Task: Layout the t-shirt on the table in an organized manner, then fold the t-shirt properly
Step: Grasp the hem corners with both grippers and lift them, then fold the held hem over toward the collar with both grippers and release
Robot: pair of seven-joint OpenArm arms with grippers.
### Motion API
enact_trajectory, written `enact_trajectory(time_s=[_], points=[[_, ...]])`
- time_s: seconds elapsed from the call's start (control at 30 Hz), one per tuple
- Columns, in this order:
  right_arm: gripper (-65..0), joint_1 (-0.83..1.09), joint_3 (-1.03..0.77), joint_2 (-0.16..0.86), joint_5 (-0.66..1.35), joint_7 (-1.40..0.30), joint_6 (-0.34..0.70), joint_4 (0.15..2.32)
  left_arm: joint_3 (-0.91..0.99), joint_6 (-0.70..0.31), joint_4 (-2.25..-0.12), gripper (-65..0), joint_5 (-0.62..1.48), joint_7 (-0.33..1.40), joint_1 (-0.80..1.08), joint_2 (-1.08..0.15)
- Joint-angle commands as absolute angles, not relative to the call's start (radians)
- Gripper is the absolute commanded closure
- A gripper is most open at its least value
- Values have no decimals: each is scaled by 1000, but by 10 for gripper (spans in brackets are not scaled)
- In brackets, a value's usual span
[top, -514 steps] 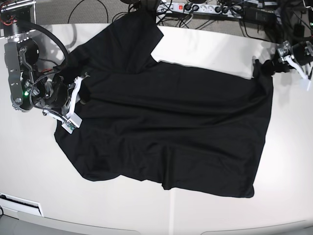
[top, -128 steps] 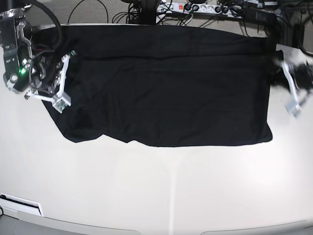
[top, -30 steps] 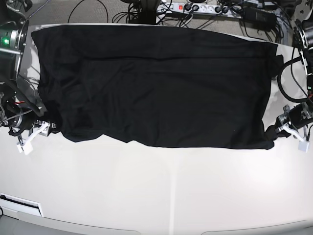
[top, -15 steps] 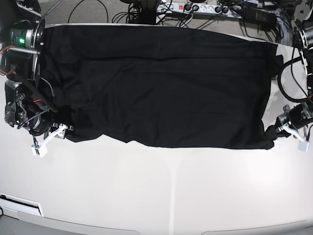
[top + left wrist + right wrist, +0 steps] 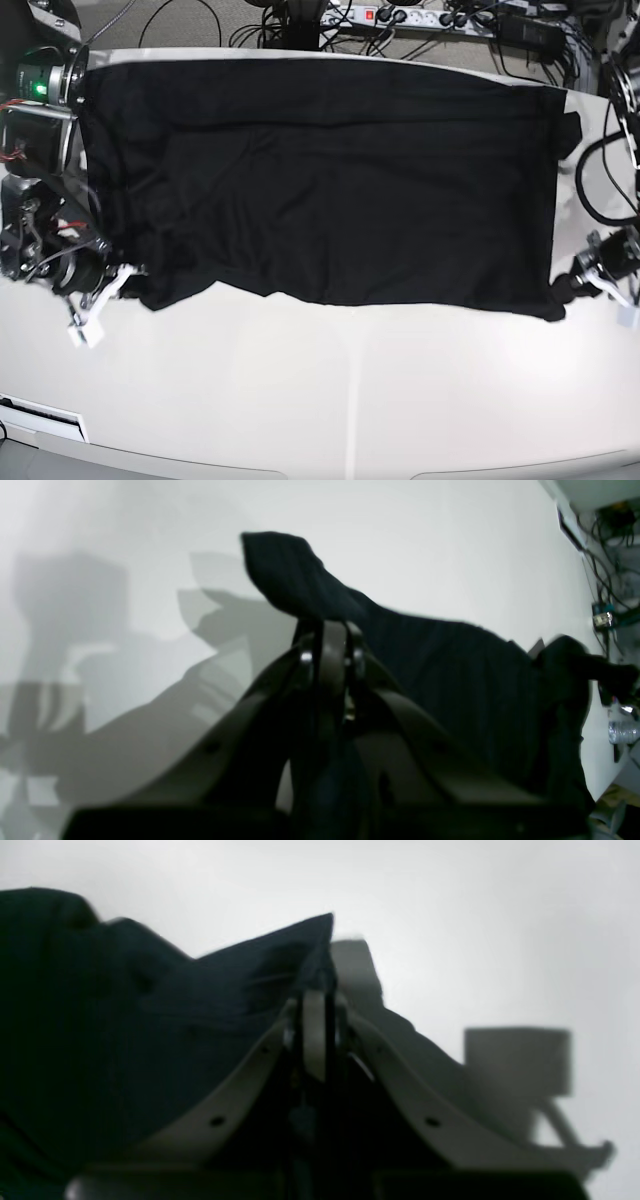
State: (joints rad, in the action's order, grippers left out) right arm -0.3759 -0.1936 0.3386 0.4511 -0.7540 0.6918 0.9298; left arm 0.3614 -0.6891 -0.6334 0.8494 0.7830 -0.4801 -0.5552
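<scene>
The black t-shirt (image 5: 320, 170) lies spread wide over the far half of the white table (image 5: 330, 390). In the base view my right gripper (image 5: 130, 272) sits at the shirt's near left corner, and my left gripper (image 5: 570, 284) at its near right corner. The right wrist view shows the right gripper (image 5: 315, 990) shut on a raised point of the t-shirt (image 5: 150, 1015) above the table (image 5: 475, 915). Seen from the left wrist, the left gripper (image 5: 327, 630) is shut on a fold of the t-shirt (image 5: 450, 690), whose end sticks up past the fingertips.
A power strip (image 5: 400, 17) and tangled cables lie beyond the table's far edge. The right arm's body (image 5: 40, 150) stands over the table's left edge, the left arm's cabling (image 5: 610, 150) along the right edge. Bare white tabletop fills the near half.
My right gripper has shut on the shirt's near left corner and shifted nearer. The left gripper has shut on its corner and has drawn nearer, pulling the near edge with it.
</scene>
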Motion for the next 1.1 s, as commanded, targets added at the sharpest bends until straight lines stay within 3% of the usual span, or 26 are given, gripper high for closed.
enact_trajectory(time_s=[0.0,0.13,0.43,0.67,1.07], points=[[0,-395,-197,356,469,-763,698,986,367,-698,-649,0,875,765,-508,-582],[0,-347,-197,376,480,-812,698,1136,367,-698,-649,0,928,833,-511,-584],[0,-156,-197,446,605,-897,698,1402,367,-698,-649,0,1235,1207,-505,-641],[0,-36,-198,518,607,-903,698,1506,367,-698,-649,0,1266,1214,-476,-752],[0,-11,-199,564,685,-1007,698,1512,355,-698,-649,0,1284,1214,-322,-762]])
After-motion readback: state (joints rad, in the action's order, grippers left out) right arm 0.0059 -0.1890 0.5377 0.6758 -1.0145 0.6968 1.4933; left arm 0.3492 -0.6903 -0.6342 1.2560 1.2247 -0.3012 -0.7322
